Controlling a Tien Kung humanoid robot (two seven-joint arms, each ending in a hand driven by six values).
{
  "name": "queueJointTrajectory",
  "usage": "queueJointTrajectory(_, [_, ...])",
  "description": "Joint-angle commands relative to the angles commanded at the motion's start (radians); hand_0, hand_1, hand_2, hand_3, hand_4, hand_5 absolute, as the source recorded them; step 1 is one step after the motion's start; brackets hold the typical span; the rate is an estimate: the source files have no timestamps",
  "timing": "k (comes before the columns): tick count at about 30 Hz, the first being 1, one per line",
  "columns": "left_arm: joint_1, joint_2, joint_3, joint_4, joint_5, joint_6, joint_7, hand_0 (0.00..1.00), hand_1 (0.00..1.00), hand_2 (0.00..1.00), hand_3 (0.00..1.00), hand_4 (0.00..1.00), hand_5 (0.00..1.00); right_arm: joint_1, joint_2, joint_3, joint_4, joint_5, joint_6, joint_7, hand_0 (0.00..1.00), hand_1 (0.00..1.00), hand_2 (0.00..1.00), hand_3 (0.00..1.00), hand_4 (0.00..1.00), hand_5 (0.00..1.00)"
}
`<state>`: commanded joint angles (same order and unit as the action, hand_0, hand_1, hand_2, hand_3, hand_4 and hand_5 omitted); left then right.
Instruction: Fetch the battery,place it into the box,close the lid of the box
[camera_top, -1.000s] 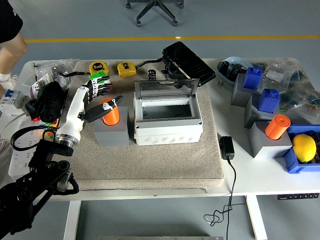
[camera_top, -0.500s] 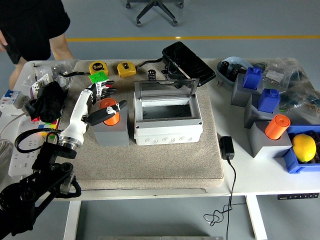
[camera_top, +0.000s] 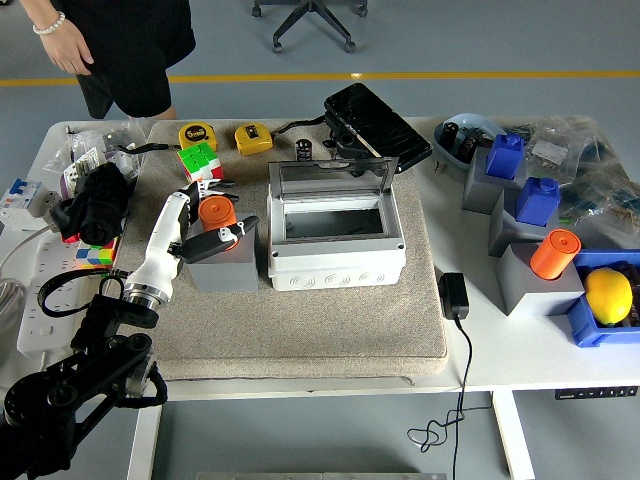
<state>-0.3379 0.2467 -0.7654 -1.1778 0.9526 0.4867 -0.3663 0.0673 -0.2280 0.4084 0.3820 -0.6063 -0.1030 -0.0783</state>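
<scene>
**Now: hand at the battery**

Just left of the open box, the orange battery stands on a grey block. The left hand wraps it, fingers behind, thumb across its front.

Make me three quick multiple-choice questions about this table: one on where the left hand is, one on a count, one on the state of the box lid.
1. Where is the left hand?
A. inside the box
B. at the orange battery on the grey block left of the box
C. on the lemon

2. How many yellow tape measures lie at the mat's far edge?
A. two
B. one
C. four

3. The lid of the box is:
A. shut
B. lying off on the mat
C. raised open

Answers:
1 B, its fingers flank the orange battery on the grey block.
2 A, tape measures and.
3 C, the lid stands up behind the box, whose inside shows.
</scene>
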Motion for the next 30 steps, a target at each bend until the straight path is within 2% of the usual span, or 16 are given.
queueJointTrajectory(4, [0.0, -0.004, 0.005, 0.0, -0.031, 0.002, -0.005, 0.512, 0.541, 0.523, 0.588, 0.998, 0.213, -0.002, 0.003, 0.002, 0.0, 0.0, 0.001, 0.0, 0.596, 0.61, 0.593, 0.578, 0.936, 0.452])
queueJointTrajectory(5, [0.0, -0.005, 0.006, 0.0, -0.032, 0.002, -0.005, 0.459, 0.507, 0.502, 0.551, 0.998, 0.165, -0.002, 0.003, 0.002, 0.0, 0.0, 0.001, 0.0, 0.596, 0.609, 0.593, 0.578, 0.936, 0.452])
queueJointTrajectory(10, [-0.003, -0.008, 0.011, 0.006, -0.053, 0.0, -0.005, 0.459, 0.507, 0.502, 0.551, 0.998, 0.165, -0.004, 0.006, 0.005, 0.002, 0.0, 0.0, 0.0, 0.596, 0.609, 0.593, 0.578, 0.936, 0.452])
queueJointTrajectory(11, [-0.004, -0.01, 0.012, 0.007, -0.057, 0.0, -0.004, 0.422, 0.463, 0.474, 0.531, 0.998, 0.034, -0.004, 0.006, 0.006, 0.002, 0.0, 0.0, 0.0, 0.596, 0.61, 0.593, 0.578, 0.936, 0.452])
queueJointTrajectory(16, [-0.009, -0.016, 0.014, 0.012, -0.063, 0.005, -0.002, 0.422, 0.463, 0.474, 0.531, 0.998, 0.034, -0.003, 0.007, 0.009, 0.002, -0.001, 0.0, 0.001, 0.596, 0.61, 0.593, 0.578, 0.936, 0.452])
queueJointTrajectory(17, [-0.01, -0.017, 0.014, 0.012, -0.063, 0.008, -0.001, 0.41, 0.428, 0.424, 0.491, 0.965, 0.002, -0.003, 0.007, 0.01, 0.002, -0.001, 0.0, 0.0, 0.596, 0.61, 0.593, 0.577, 0.936, 0.451])
queueJointTrajectory(22, [-0.019, -0.024, 0.02, 0.018, -0.067, 0.015, 0.001, 0.41, 0.428, 0.424, 0.491, 0.965, 0.002, -0.003, 0.008, 0.012, 0.002, -0.001, 0.002, -0.001, 0.596, 0.61, 0.593, 0.577, 0.936, 0.451])
queueJointTrajectory(23, [-0.021, -0.026, 0.021, 0.02, -0.071, 0.015, 0.0, 0.345, 0.373, 0.324, 0.381, 0.833, 0.002, -0.003, 0.008, 0.011, 0.002, 0.0, 0.001, -0.001, 0.596, 0.609, 0.593, 0.578, 0.936, 0.452])
queueJointTrajectory(28, [-0.03, -0.035, 0.023, 0.027, -0.088, 0.007, -0.001, 0.345, 0.373, 0.324, 0.381, 0.833, 0.002, -0.003, 0.009, 0.01, 0.002, 0.0, 0.0, 0.0, 0.596, 0.609, 0.593, 0.578, 0.936, 0.452])
queueJointTrajectory(29, [-0.032, -0.037, 0.024, 0.028, -0.091, 0.006, 0.0, 0.28, 0.308, 0.261, 0.265, 0.672, 0.002, -0.003, 0.009, 0.01, 0.002, 0.0, 0.001, 0.0, 0.597, 0.61, 0.593, 0.578, 0.937, 0.451])
queueJointTrajectory(30, [-0.035, -0.04, 0.023, 0.03, -0.095, 0.004, 0.0, 0.28, 0.308, 0.261, 0.265, 0.672, 0.002, -0.003, 0.009, 0.009, 0.002, 0.0, 0.0, 0.0, 0.597, 0.61, 0.593, 0.578, 0.937, 0.451])
